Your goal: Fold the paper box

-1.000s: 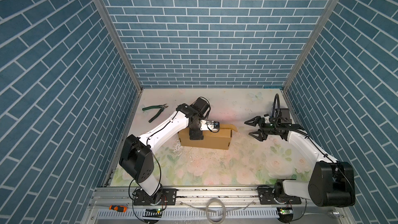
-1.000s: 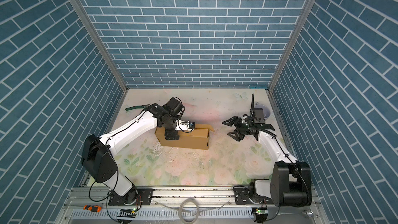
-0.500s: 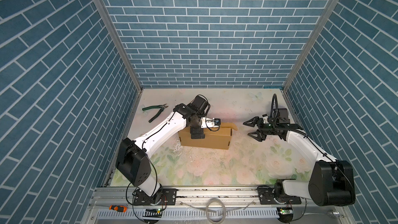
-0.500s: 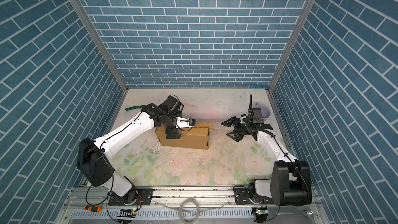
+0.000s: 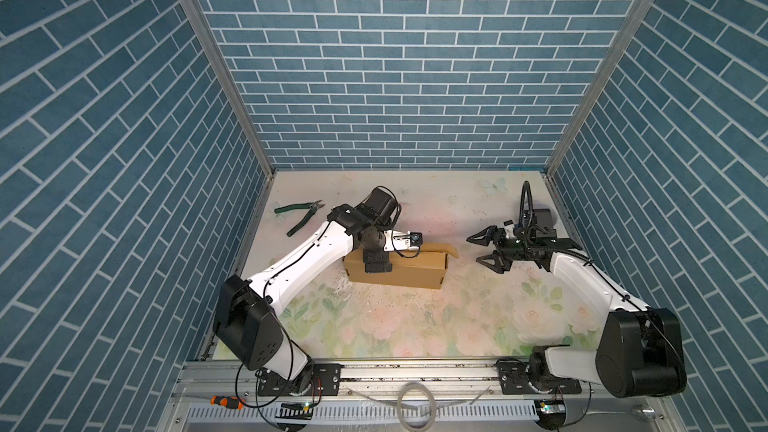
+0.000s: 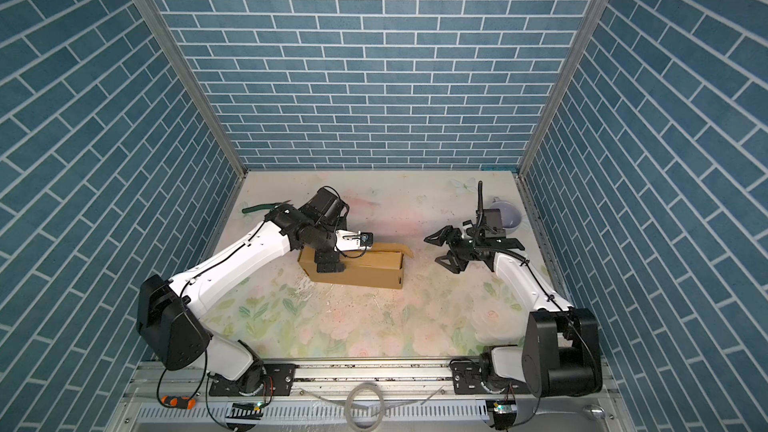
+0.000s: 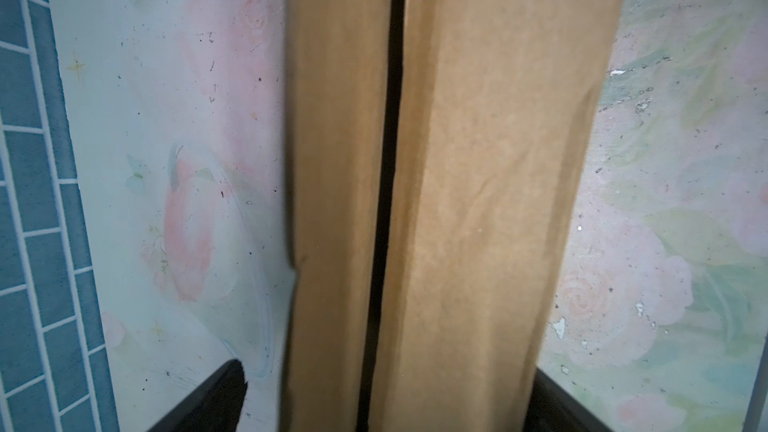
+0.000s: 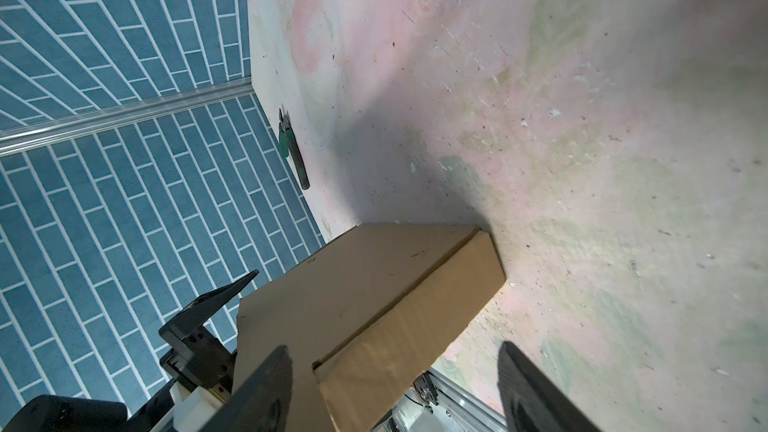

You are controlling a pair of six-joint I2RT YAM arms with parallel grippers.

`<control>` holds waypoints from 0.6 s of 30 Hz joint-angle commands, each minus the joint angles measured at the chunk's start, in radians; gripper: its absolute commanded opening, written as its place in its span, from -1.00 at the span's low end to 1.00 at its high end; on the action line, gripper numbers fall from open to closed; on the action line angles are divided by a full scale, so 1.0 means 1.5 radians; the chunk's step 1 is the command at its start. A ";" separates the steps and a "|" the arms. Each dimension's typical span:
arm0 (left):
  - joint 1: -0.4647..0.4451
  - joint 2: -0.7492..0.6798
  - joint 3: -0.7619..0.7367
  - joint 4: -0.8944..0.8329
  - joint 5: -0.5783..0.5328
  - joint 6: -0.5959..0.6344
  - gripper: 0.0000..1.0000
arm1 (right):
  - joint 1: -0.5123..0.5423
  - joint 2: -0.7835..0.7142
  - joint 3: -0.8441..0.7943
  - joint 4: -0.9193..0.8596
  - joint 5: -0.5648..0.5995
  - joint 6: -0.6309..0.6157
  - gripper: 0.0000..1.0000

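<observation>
The paper box (image 5: 399,274) is a brown cardboard box lying closed in the middle of the floral mat, shown in both top views (image 6: 357,274). A curled flap (image 5: 451,249) sticks out at its right end. My left gripper (image 5: 377,261) points down over the box's left part and is open. In the left wrist view its jaws (image 7: 382,396) straddle the box (image 7: 478,201), and one finger (image 7: 208,401) stands clear of the cardboard. A dark seam runs along the box top. My right gripper (image 5: 473,249) hovers open to the right of the box, facing it (image 8: 395,392), with nothing between its fingers.
Green-handled pliers (image 5: 299,218) lie at the back left near the wall. A pale purple cup (image 6: 507,214) stands at the back right behind my right wrist. An orange screwdriver (image 5: 226,401) rests on the front rail. Blue brick walls enclose three sides.
My left gripper's jaws have widened around the box and that arm's elbow has swung slightly left. The box and my right arm have hardly moved.
</observation>
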 commanded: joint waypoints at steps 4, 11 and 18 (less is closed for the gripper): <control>0.001 -0.031 -0.011 0.002 0.010 -0.005 0.99 | 0.008 0.003 0.032 -0.007 0.016 -0.030 0.52; 0.000 -0.065 -0.017 0.023 0.020 -0.010 0.99 | 0.010 -0.011 0.040 -0.017 0.041 -0.068 0.50; 0.001 -0.118 -0.034 0.071 0.035 -0.018 0.99 | 0.018 -0.028 0.081 -0.068 0.090 -0.136 0.47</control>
